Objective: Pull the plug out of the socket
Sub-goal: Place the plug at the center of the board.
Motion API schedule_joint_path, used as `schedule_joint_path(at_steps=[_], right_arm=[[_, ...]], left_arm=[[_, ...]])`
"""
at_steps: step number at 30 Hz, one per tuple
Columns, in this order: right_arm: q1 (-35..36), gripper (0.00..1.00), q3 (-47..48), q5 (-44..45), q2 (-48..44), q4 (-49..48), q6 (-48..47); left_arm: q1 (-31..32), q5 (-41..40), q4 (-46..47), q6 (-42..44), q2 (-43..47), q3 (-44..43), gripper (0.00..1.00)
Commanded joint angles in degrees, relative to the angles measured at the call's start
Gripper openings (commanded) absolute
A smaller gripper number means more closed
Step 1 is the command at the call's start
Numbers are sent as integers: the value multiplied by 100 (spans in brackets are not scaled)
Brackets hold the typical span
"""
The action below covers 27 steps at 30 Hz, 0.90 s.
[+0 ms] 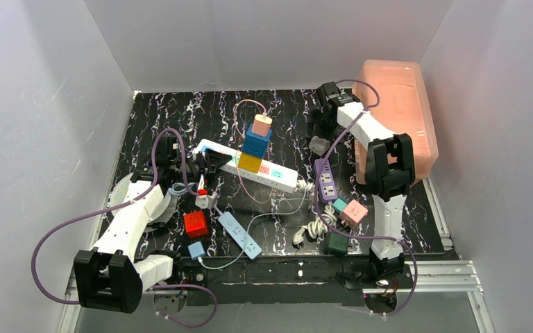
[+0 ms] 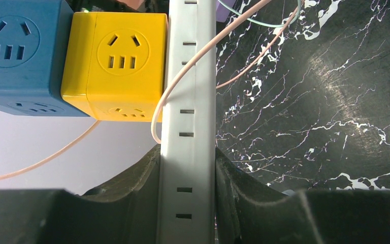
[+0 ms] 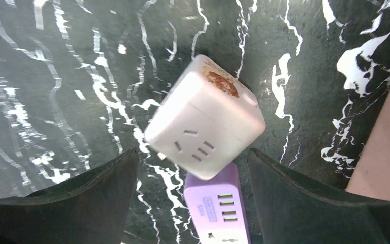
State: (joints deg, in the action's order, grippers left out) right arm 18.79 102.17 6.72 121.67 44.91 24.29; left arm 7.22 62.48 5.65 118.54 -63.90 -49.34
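Firmly pinched at its left end between the narrow-set fingers of the left end effector, the socket, a long white power strip, is pictured lying aslant across the middle of the dark marbled tabletop. A yellow cube adapter is seen still seated in the strip, with a blue cube stacked on it and a peach cube on top of that. Well apart to the right, the right end effector is held wide open and empty above the plug, a white cube adapter, which lies tilted between the spread fingers without being touched by either. It appears to be propped on the end of a short purple strip, though that contact cannot be confirmed from the wrist view. The step in hand is judged to be the release of the plug, with the extraction itself already made. For the next move, the right end effector would need to be drawn clear of the plug, still open, so that the plug is not dragged or lifted with it.
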Motion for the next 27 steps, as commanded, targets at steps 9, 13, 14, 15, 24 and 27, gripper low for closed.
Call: schedule_joint_path(at_steps=[9, 13, 14, 15, 24, 27], right_arm=[[-31, 88, -1059, -1747, -3418, -1823, 103], [-233, 88, -3367, -3706, -4845, -4430, 224], [-235, 88, -3790, -3984, -5140, -4884, 215], [-235, 89, -4161, -4257, -5360, -5202, 226], [361, 89, -5375, -5826, -5746, -6631, -270], [885, 89, -5042, -5737, -5431, -6229, -924]], left_arm=[[-37, 1074, 375, 2279, 294, -318, 0], [-37, 1069, 536, 2125, 314, -282, 0], [-37, 1063, 564, 2096, 315, -274, 0], [-37, 1059, 609, 2065, 320, -277, 0], [-37, 1031, 769, 1958, 249, -295, 0], [-37, 1021, 780, 1932, 239, -298, 0]])
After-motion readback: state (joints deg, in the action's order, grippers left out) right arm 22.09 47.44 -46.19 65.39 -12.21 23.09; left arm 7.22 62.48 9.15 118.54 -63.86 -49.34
